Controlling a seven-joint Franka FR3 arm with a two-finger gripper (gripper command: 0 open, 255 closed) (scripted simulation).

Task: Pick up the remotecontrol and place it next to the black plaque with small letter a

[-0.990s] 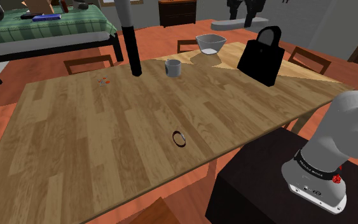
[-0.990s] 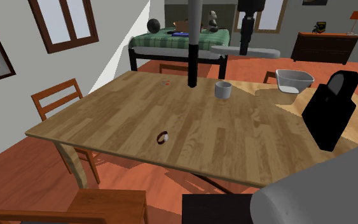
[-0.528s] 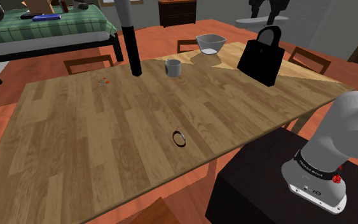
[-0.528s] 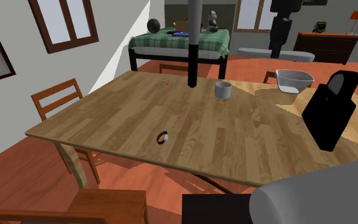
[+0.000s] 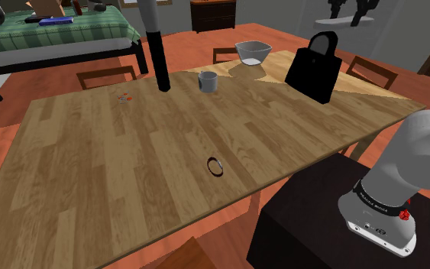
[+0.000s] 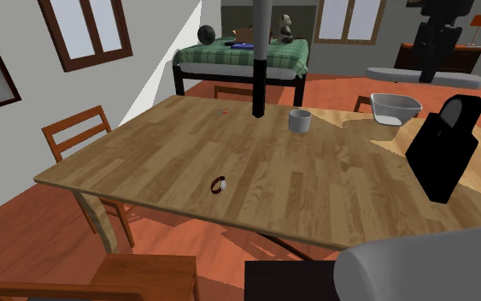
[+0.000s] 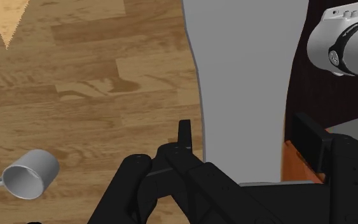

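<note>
Shoulder view: nearest the camera sits the dark stand (image 5: 312,222) carrying the arm's white base (image 5: 381,218), well to this side of the black plaque (image 5: 313,70). On the wooden surface (image 5: 114,176) a small dark ring (image 5: 215,166) lies well in front of the plaque, toward the near edge. Farther back, a grey mug (image 5: 208,81) stands to the plaque's left in this view, and a grey-and-black post (image 5: 156,46) rises farther left again. A pale bowl (image 5: 253,51) sits behind and left of the plaque, which stands upright. In the second exterior view the tool (image 6: 429,67) hangs in the air above and beyond the plaque. It is pinching the grey remote control (image 6: 465,80), a flat slab held level, apart from the plaque. A green bed (image 5: 91,32) lies farthest back.
</note>
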